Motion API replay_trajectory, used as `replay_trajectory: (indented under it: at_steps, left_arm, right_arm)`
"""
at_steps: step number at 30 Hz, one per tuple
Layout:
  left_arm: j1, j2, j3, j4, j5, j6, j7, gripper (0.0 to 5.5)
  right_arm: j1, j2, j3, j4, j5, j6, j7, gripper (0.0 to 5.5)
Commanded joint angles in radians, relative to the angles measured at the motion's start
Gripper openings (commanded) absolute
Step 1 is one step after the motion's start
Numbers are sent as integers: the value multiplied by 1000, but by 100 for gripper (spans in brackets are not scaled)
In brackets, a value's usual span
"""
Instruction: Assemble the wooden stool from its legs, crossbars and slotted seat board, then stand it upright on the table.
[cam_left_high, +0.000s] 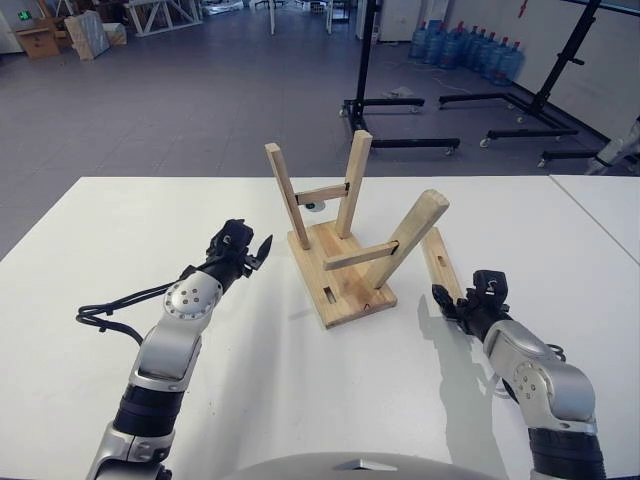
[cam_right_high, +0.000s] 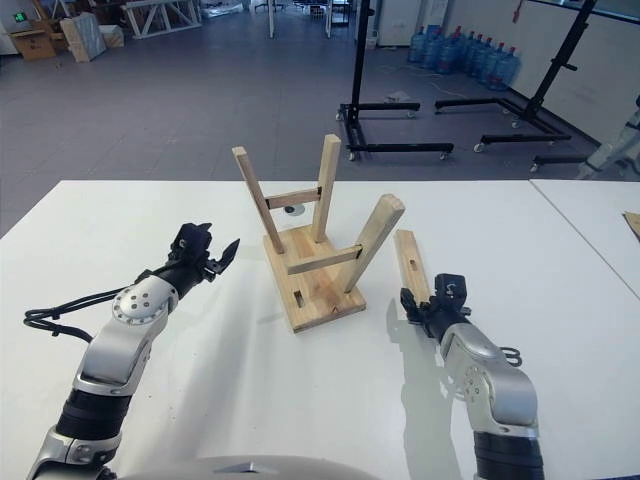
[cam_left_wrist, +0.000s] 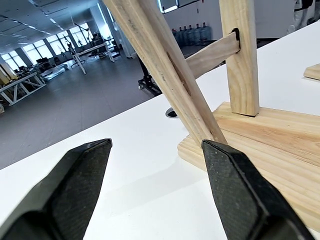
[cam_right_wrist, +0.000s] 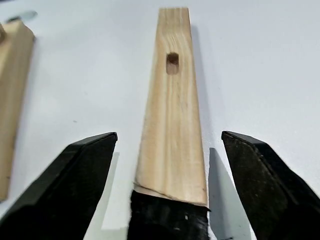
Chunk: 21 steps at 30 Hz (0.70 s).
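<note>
The slotted seat board (cam_left_high: 345, 292) lies flat at the table's middle, upside down. Three legs rise from it: a rear left leg (cam_left_high: 286, 195), a rear right leg (cam_left_high: 354, 180) and a front leg (cam_left_high: 408, 238) leaning right. One crossbar (cam_left_high: 322, 194) joins the rear legs; another crossbar (cam_left_high: 358, 256) meets the leaning leg. A loose leg (cam_left_high: 438, 255) lies flat to the right of the board. My right gripper (cam_right_wrist: 169, 135) is open, with that leg's near end between its fingers (cam_right_wrist: 85, 170). Left of the board, my left gripper (cam_left_high: 258, 254) stands open near the rear left leg (cam_left_wrist: 165, 70).
A black cable (cam_left_high: 100, 320) loops on the table beside my left arm. A second table (cam_left_high: 605, 205) adjoins at the right. Black stand frames (cam_left_high: 400, 105) are on the floor beyond the far edge. A small round hole (cam_left_high: 315, 206) marks the tabletop behind the stool.
</note>
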Motion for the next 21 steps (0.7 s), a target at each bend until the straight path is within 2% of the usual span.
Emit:
replay_trajectory:
  at_steps: [1,7,13,15,18,21]
  left_arm:
    - [-6,6,-10,7,13,7,-10,328]
    - [-3,0,-18,10,19,6,-3,328]
    - [-15,-9,-3,1,4,25,0,328]
    - [-54,-49,60,-27,-70,84,8,328]
    - [-165,-141,207,-103,-306,252,5,328]
    - [-298,-146,332,-156,-513,412,5,328]
  right_arm:
    - [-24,-35,40,21,-63,17,27,342]
    - [-46,-34,49,29,-101,6,71,218]
    - [-39,-16,49,30,-125,17,87,203]
    - [-73,8,7,20,-143,-59,46,203]
    - [-170,14,-64,-36,-209,-236,-41,203]
    - [-269,-24,-55,-120,-273,-341,-47,203]
